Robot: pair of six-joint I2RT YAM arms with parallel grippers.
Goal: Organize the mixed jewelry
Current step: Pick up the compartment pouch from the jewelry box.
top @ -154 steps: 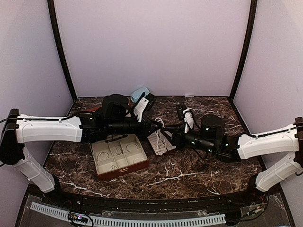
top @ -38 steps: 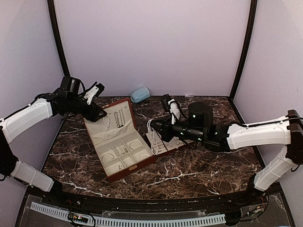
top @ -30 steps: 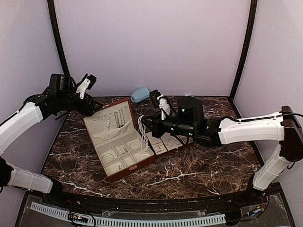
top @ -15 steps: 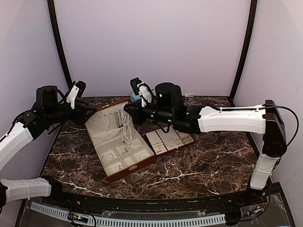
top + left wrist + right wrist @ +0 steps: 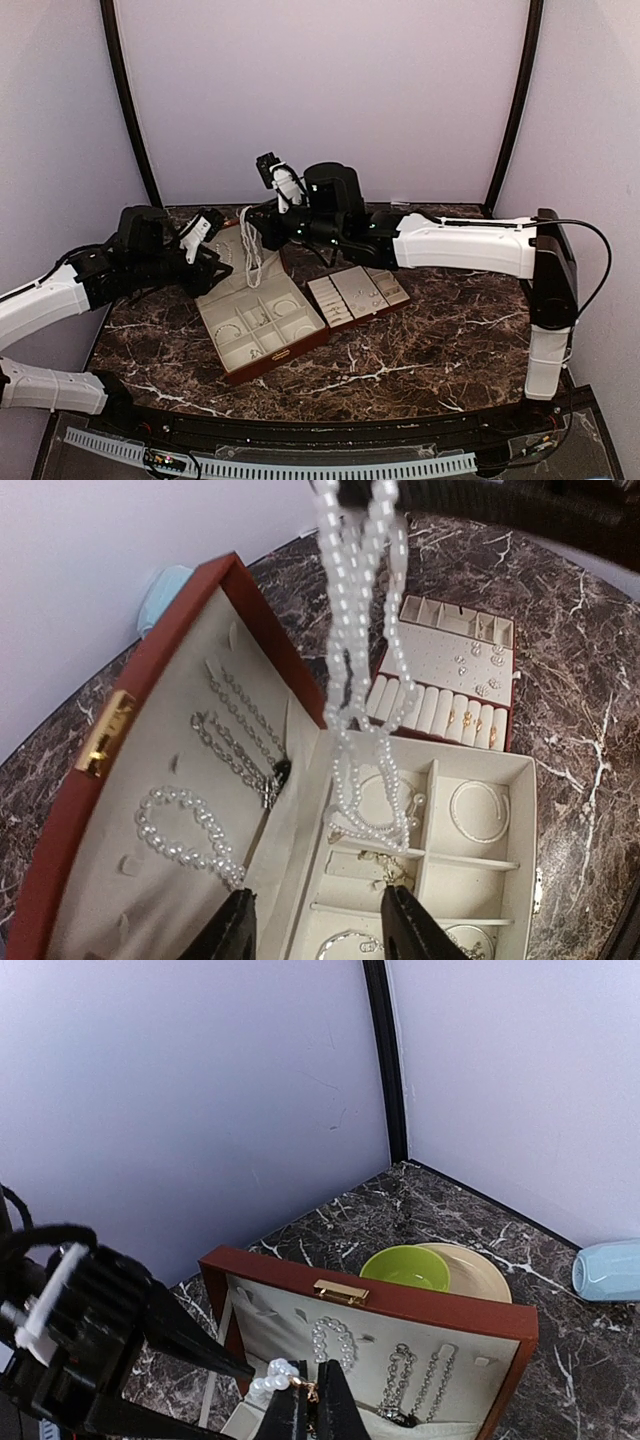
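Top external: right jaws pinching a long pearl bead strand (image 5: 250,248), dangling above the open reddish-brown case (image 5: 280,357) (lid (image 5: 150,730) tilted back) on the marble worktop (image 5: 430,340); left jaws spread, empty, beside the lid.

Soft even light, perhaps slightly blurred

The open jewelry case (image 5: 275,357) sits on the desk (image 5: 430,350) left of centre, its lid (image 5: 150,730) raised on the far-left side. A ring tray (image 5: 357,293) lies just beside the case on its right. A bead strand (image 5: 345,725) hangs from the jaws of the right gripper (image 5: 305,1400) above the case's compartments. Beyond the lid, a bowl (image 5: 405,1266) and a plate (image 5: 482,1272) sit together. A rounded object (image 5: 608,1270) lies near the back wall.
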